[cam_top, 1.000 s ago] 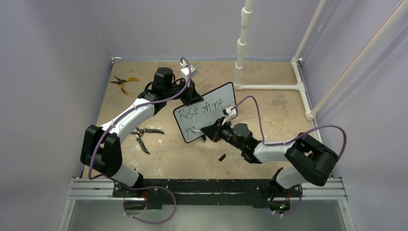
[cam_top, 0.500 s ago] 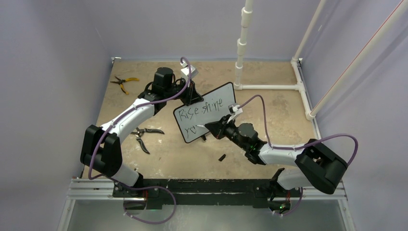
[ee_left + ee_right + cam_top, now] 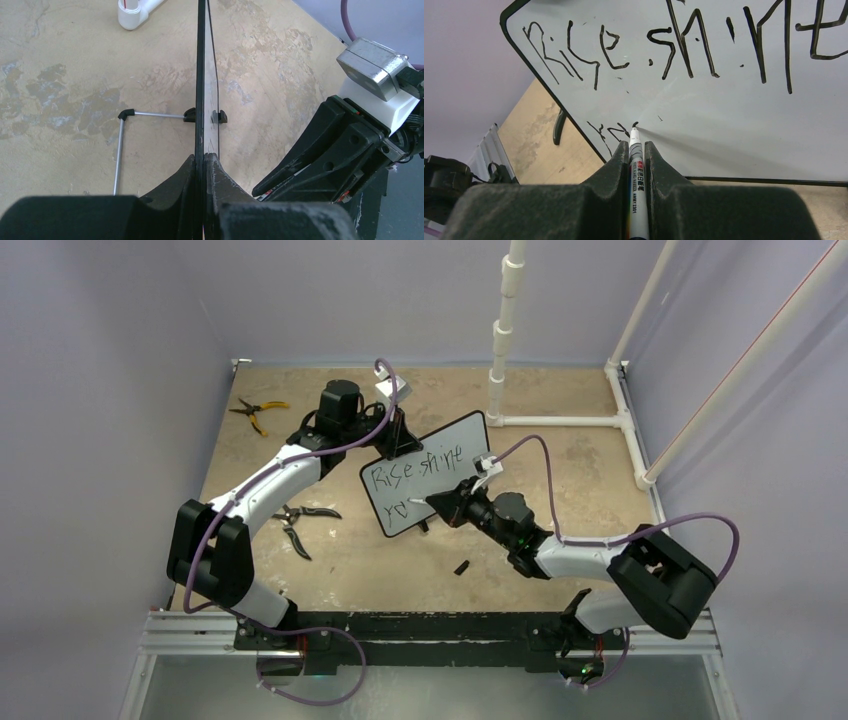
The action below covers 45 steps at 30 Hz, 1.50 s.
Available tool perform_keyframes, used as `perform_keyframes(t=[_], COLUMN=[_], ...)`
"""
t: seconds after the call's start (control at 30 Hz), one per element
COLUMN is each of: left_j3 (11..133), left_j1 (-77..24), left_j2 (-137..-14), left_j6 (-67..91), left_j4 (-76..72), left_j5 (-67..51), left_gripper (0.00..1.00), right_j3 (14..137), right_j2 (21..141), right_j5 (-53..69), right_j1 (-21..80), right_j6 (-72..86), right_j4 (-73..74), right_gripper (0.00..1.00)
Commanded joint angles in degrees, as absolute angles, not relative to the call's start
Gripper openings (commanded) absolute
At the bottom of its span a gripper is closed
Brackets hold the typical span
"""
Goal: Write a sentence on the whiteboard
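- Short of the whiteboard (image 3: 470, 435), toward the arm bases: small dark piece (image 3: 462, 567) loose on the worktop (image 3: 580, 490), kind not clear.
- Front of the whiteboard: marker (image 3: 636, 170) pinched between the right jaws, pressed tight on the barrel, nib at the board face; contact probable, not certain.
- On the face: the sentence (image 3: 680, 42) in black, top line "Rise shine" complete; second line (image 3: 616, 131) only a few strokes, low left, just beside the nib.
- Relation governing the coming stroke: blank white to the right of the nib, along the board's long axis, under the top line. Travel rightward, pressure into the face. Right arm alone on the writing side.
- Judged progress: well past halfway.
- Upper edge of the whiteboard, back side: left jaws closed on the frame, one on each face; board upright on its feet (image 3: 218, 116).
- Risk, as a guess: nib pressure rocking the board against that single clamp.
- Left of the whiteboard: dark pliers (image 3: 300, 522) flat on the worktop.
- Beyond the whiteboard: yellow-handled pliers (image 3: 258, 412) far left, white pipe frame (image 3: 560, 421) far right.
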<state>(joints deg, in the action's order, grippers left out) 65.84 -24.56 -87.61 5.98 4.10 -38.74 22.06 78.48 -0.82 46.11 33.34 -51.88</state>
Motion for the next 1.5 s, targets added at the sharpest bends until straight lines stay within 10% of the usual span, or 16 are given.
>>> perform_keyframes(t=[0.0,1.47], left_j3=[65.49,65.60], left_j1=[-24.96,-24.96], left_j2=[-85.79,-85.78], left_j6=[5.19,5.37], left_j4=[3.41,3.25], left_j5=[-39.55,-39.72], left_gripper=[0.00,0.00], right_j3=[23.08,23.38], right_j2=[78.64,71.84], right_j5=[-2.18,-8.07], right_j1=[45.79,45.09], right_j6=[31.83,31.81], right_j4=[-51.72,-47.39], right_gripper=[0.00,0.00])
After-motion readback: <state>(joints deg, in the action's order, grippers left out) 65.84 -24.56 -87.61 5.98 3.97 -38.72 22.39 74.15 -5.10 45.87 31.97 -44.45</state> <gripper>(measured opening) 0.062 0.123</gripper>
